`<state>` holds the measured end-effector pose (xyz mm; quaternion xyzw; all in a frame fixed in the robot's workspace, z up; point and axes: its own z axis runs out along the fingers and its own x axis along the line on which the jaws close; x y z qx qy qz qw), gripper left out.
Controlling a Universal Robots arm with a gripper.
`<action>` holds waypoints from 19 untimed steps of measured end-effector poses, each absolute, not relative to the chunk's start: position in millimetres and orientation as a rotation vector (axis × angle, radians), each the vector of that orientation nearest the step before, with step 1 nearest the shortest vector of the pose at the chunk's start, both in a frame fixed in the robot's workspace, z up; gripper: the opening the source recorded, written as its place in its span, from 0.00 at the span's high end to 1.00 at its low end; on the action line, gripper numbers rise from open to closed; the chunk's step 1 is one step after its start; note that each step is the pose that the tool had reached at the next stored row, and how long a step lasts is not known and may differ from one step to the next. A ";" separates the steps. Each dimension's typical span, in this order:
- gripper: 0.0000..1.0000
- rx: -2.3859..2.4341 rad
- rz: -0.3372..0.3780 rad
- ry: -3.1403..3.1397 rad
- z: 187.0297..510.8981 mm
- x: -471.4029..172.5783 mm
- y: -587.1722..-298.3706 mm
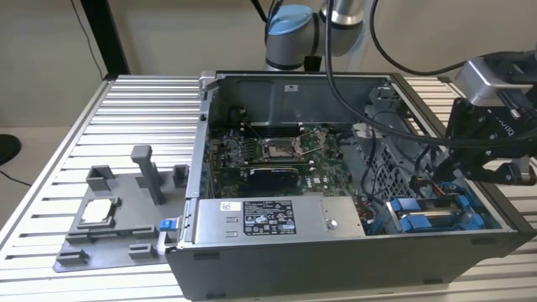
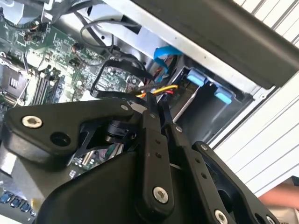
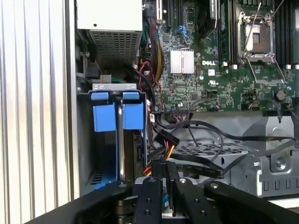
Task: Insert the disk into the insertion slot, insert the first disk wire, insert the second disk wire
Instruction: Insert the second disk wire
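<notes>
Silver metal disk in bright blue plastic carrier sits down in dark grey drive bay with blue rails, at case corner on exterior view's right. My claw hangs just above bay's cable end, fingers pressed together, seemingly pinching thin black connector; red-yellow wire bundle close beside. Green motherboard lies beyond, grey ribbed bench underneath.

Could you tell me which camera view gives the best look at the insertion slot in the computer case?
The first wrist view: it looks straight at the insertion slot, showing its blue tabs and metal rails. The exterior view shows it at the case's corner on that view's right, beneath the arm. The second wrist view catches its blue tabs beyond the gripper.
</notes>
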<state>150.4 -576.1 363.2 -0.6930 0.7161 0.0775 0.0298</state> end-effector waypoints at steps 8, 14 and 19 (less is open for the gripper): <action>1.00 -2.137 0.229 2.203 363.2 143.1 -576.5; 1.00 -2.139 0.229 2.201 363.2 143.0 -576.5; 1.00 -2.141 0.229 2.199 363.2 143.1 -576.5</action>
